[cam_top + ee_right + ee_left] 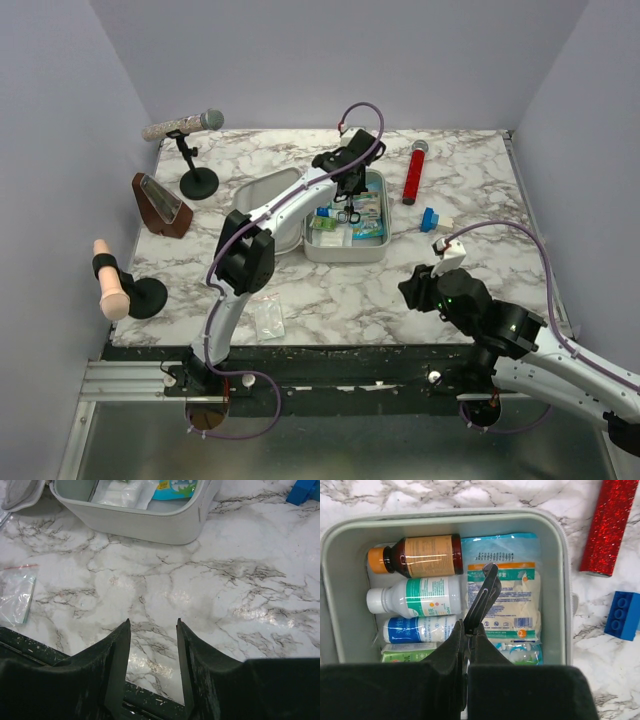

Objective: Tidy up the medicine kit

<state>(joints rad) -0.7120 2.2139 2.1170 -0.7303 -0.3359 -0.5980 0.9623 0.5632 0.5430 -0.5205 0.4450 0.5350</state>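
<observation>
The medicine kit (345, 255) is a pale grey tin standing open at mid-table, its lid (265, 195) lying back to the left. The left wrist view looks into the kit (445, 517): a brown bottle (425, 555), a white bottle (415, 596), a blue-labelled bottle (417, 628) and a gauze packet (507, 590). My left gripper (350, 200) hovers over the box, and in its wrist view the gripper (467, 627) is shut on a thin black scissors-like tool (485, 592) that points into the box. My right gripper (412, 288) is open and empty (152, 625) above bare marble, in front of the kit (150, 525).
A red glitter cylinder (415, 172) and a blue brick (429, 219) lie right of the kit. A small clear plastic bag (268, 318) lies near the front edge. A microphone on a stand (185, 125), a brown wedge (160, 205) and a peach handle on a stand (110, 280) are at the left.
</observation>
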